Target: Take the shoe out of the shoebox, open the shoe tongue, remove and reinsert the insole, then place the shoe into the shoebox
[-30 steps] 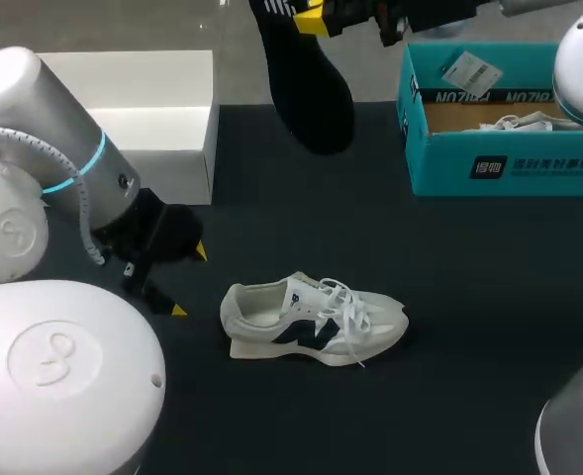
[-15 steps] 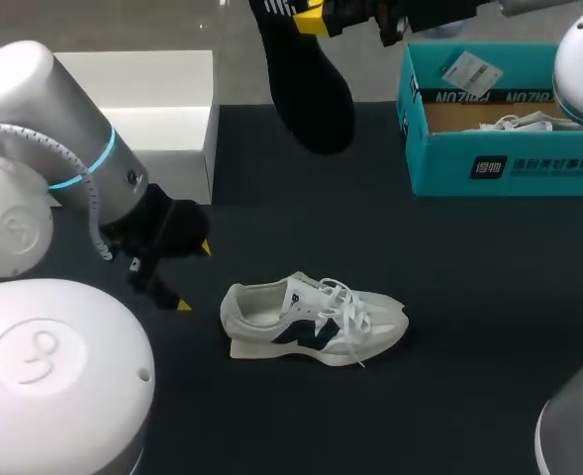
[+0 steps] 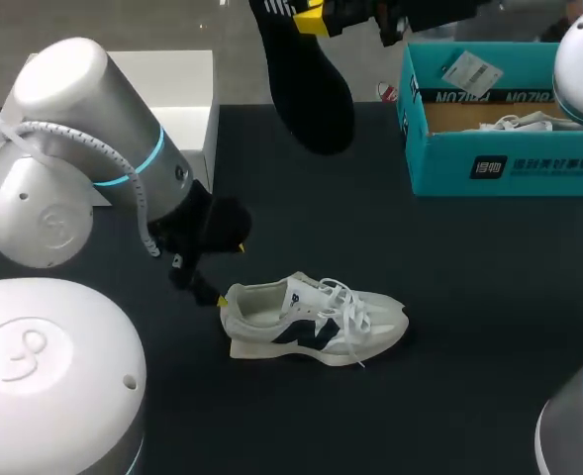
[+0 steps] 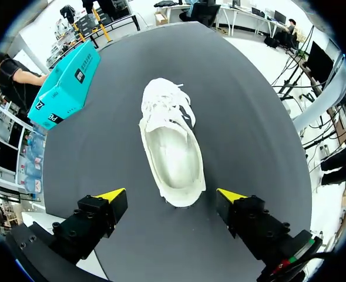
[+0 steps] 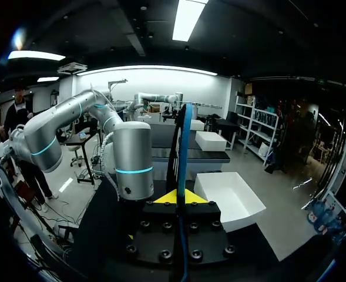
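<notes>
Black table (image 3: 469,297): teal shoebox (image 3: 449,168) holds a white shoe (image 3: 514,123); left fingers (image 4: 111,195) spread, right fingers (image 5: 165,198) pinching insole (image 3: 311,94).

The teal cardboard shoebox (image 3: 509,163), well ahead of the left claw (image 3: 230,274) and off to one side, carried white lettering and a small dark logo panel on its long wall, too small to spell out. A white barcoded paper tag (image 3: 469,69) lay at its rim. The white lace-up sneaker (image 3: 316,322), just ahead of the claw, bore a dark emblem on its side.
</notes>
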You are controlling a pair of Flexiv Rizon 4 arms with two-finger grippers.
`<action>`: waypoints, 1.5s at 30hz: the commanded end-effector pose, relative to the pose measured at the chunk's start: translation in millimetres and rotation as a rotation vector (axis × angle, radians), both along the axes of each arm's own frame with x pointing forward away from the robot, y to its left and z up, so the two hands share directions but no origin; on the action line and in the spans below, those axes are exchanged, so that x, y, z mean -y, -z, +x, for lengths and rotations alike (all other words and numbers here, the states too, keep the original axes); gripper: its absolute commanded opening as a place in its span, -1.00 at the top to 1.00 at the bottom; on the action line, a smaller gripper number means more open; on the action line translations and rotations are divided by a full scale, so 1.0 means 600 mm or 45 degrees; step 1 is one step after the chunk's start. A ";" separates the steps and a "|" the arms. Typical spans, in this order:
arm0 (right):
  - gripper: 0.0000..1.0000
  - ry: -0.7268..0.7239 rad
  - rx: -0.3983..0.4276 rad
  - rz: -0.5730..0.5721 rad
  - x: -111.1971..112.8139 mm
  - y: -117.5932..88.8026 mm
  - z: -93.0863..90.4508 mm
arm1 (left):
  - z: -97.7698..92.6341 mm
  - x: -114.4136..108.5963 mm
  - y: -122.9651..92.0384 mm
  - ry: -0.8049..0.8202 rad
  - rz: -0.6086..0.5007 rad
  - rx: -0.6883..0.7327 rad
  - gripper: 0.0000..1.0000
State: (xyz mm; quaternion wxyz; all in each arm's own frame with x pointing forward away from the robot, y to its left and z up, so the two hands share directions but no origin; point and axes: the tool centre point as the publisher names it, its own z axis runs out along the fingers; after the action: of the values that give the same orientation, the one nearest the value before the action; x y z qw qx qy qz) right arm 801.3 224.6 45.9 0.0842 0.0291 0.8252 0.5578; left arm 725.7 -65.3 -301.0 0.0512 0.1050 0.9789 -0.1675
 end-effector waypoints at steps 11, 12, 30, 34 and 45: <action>1.00 0.001 -0.001 -0.001 -0.003 0.001 0.001 | 0.046 0.078 0.078 -0.080 0.081 -0.024 -1.00; 1.00 0.001 -0.001 -0.001 -0.003 0.001 0.001 | 0.047 0.080 0.083 -0.080 0.083 -0.030 -1.00; 1.00 0.001 -0.001 -0.001 -0.003 0.001 0.001 | 0.037 0.088 0.117 -0.036 0.117 -0.085 1.00; 1.00 0.001 -0.001 -0.001 -0.003 0.001 0.001 | 0.036 0.087 0.115 -0.026 0.116 -0.082 1.00; 1.00 0.001 -0.001 -0.001 -0.003 0.001 0.001 | 0.023 0.086 0.122 0.023 0.118 -0.105 1.00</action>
State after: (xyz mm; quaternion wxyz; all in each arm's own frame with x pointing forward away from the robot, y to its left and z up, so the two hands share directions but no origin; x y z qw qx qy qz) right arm 801.3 224.6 46.0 0.0842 0.0291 0.8252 0.5578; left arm 741.5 -118.0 -371.6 0.0049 0.1077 0.9861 -0.1262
